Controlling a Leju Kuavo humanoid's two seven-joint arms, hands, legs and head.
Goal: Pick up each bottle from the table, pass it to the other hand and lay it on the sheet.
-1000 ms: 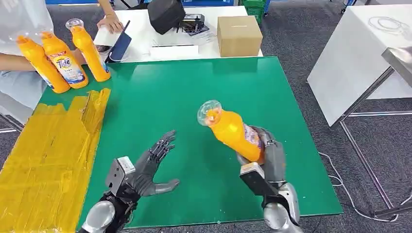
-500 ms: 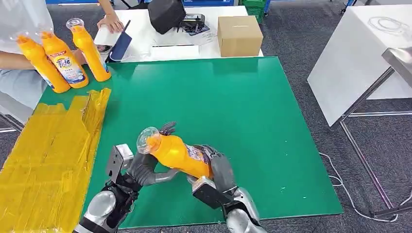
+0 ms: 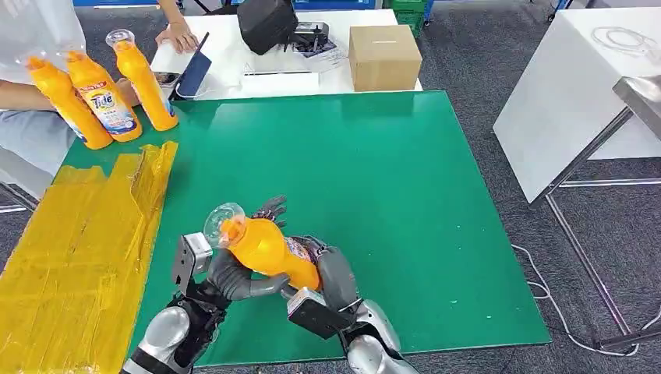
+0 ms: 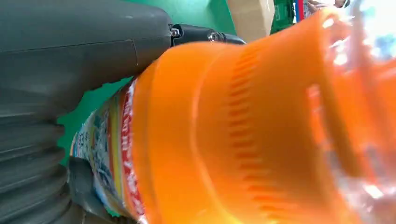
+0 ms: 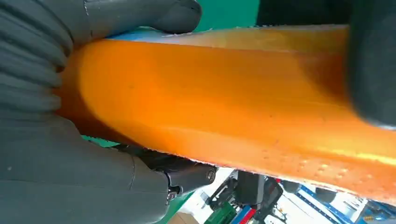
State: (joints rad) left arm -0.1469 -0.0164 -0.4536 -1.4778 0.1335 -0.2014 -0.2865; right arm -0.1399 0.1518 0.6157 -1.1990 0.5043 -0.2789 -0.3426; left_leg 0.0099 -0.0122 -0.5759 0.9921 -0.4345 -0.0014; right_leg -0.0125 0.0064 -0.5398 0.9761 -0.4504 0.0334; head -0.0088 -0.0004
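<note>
Bottle in transfer: you have the orange bottle (image 3: pixel 269 249) in the lower middle of the frame, above the green worktop (image 3: pixel 390 179), tilted with its clear cap toward the upper left.
Right hand: your right hand (image 3: pixel 327 273) grips the bottle's lower body from the right side.
Left hand: your left hand (image 3: pixel 234 273) wraps thumb and fingers around the bottle's upper body just below the neck, so both hands hold it.
Sheet: the yellow sheet (image 3: pixel 78 241) lies along the left side of the frame, well apart from the held bottle.
Waiting bottles: three more orange bottles (image 3: pixel 101 93) stand upright at the upper left, beside a person's arm (image 3: pixel 23 97).
Beyond: a cardboard box (image 3: pixel 383 56) sits on the white table (image 3: pixel 234 54) at the top.
</note>
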